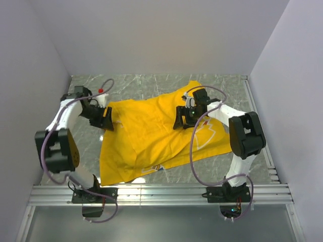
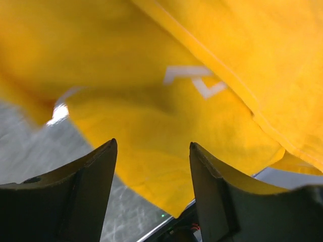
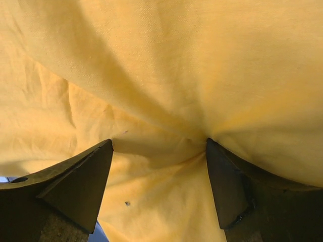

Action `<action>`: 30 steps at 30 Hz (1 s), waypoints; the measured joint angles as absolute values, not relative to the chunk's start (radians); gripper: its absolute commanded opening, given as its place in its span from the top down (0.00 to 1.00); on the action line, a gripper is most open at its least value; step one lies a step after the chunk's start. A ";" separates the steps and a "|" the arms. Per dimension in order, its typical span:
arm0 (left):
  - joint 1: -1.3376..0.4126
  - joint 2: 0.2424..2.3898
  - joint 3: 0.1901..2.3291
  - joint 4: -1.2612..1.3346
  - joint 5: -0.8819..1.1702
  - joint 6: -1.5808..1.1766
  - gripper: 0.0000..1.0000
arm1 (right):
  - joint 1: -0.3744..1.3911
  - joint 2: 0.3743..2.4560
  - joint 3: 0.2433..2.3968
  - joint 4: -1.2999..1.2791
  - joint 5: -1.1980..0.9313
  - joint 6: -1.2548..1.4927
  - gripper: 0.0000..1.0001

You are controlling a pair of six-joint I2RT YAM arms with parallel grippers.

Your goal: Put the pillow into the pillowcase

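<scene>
Rumpled yellow pillowcase (image 1: 151,138) across centre frame. Left gripper (image 1: 107,120) at its left edge, jaws spread apart. Right gripper (image 1: 182,120) on upper-right folds, jaws likewise spread.

No legible text or numbers. The pillowcase (image 1: 151,136) carries only white outline strokes (image 2: 194,78) just ahead of the left jaws, forming no letters. Small print (image 1: 151,169), well apart from both jaws, is too blurred to read.

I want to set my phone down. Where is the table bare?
Bare marble table runs along the far side, between the pillowcase and the back wall. A narrower patch lies beside the left arm. Crowded: the middle, under the left gripper and right gripper.
</scene>
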State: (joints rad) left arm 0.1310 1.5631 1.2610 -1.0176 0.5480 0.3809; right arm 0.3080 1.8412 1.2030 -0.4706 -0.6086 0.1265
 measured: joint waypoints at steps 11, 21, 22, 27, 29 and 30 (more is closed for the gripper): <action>0.017 2.059 1.557 -0.857 0.622 0.170 0.36 | 0.311 1.960 1.358 -0.511 -0.609 0.174 0.16; 0.161 1.985 1.698 -0.757 0.621 0.200 0.14 | 0.233 1.862 1.518 -0.638 -0.504 -0.012 0.01; 0.182 1.943 1.669 -0.781 0.617 0.231 0.14 | 0.207 1.791 1.485 -0.662 -0.485 -0.051 0.01; 0.310 1.707 1.474 -0.864 0.556 0.446 0.09 | 0.117 1.365 1.255 -0.768 -0.331 -0.242 0.00; 0.336 1.633 1.379 -0.878 0.523 0.522 0.09 | 0.123 1.249 1.134 -0.788 -0.276 -0.297 0.00; 0.339 1.612 1.345 -0.887 0.513 0.548 0.09 | 0.128 1.195 1.068 -0.804 -0.248 -0.323 0.00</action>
